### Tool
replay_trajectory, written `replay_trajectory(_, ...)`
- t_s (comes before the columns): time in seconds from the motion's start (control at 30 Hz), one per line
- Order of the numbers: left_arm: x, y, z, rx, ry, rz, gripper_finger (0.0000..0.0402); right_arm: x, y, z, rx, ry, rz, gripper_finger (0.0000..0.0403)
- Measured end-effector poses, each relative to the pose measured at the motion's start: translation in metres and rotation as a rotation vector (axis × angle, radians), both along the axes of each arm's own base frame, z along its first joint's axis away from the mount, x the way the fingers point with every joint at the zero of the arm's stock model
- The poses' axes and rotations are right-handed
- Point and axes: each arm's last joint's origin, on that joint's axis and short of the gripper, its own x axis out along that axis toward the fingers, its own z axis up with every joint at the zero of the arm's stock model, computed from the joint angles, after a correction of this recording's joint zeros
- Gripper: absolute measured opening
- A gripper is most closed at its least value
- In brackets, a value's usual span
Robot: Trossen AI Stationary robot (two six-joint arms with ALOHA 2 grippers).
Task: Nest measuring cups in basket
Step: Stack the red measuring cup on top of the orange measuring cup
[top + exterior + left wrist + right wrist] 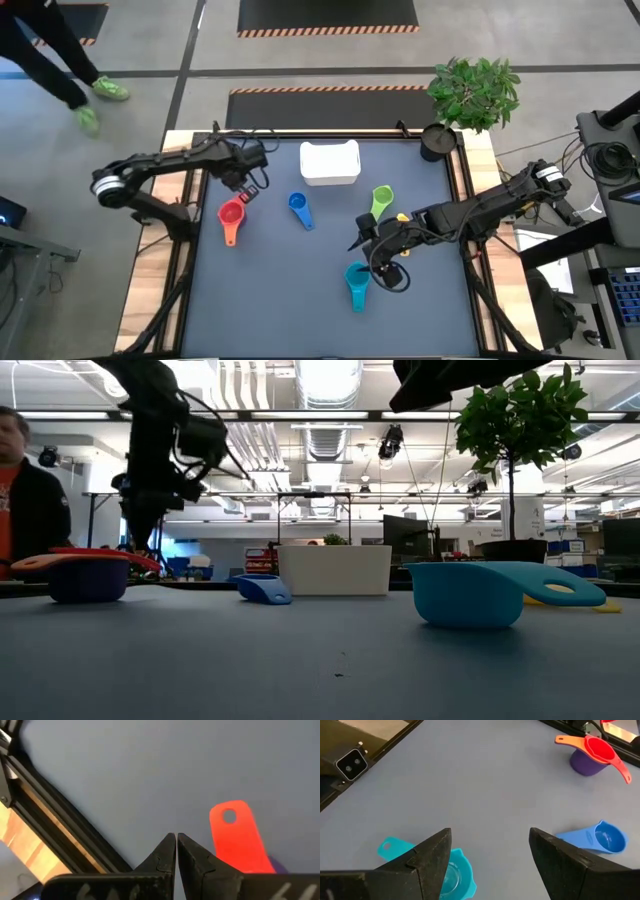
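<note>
Right pincer (357, 243) hovers part open, empty, over the teal cup (357, 283) — grasp step pending. Left pincer (243, 193) shut, empty, above the red cup (231, 214); basket (329, 163) holds nothing visible.

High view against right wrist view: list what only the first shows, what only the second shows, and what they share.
Only the high view shows the white basket, the green cup, the potted plant and the shut left hand. Only the right wrist view shows a purple cup under the red and orange ones. Both show the blue cup, the teal cup and the open right hand.
</note>
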Motion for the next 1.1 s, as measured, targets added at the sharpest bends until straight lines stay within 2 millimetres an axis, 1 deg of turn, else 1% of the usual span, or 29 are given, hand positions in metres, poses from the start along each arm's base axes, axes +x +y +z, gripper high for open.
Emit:
replay_trajectory(0.1,0.003,0.003,-0.010,-0.002,0.059,-0.005,0.0000,0.000,0.000,-0.001,0.004,0.004,-0.003,0.0256)
replay_trajectory(0.27,0.007,0.005,-0.018,-0.016,0.100,-0.013,0.0000,0.000,0.000,-0.001,0.013,0.007,-0.010,0.0256)
replay_trajectory(0.73,0.010,0.001,-0.018,-0.057,0.065,-0.032,0.0000,0.000,0.000,-0.001,0.028,0.013,-0.023,0.0256)
replay_trajectory(1.1,0.017,-0.010,-0.019,-0.092,0.041,-0.081,0.0000,0.000,0.000,-0.001,0.032,0.016,-0.026,0.0256)
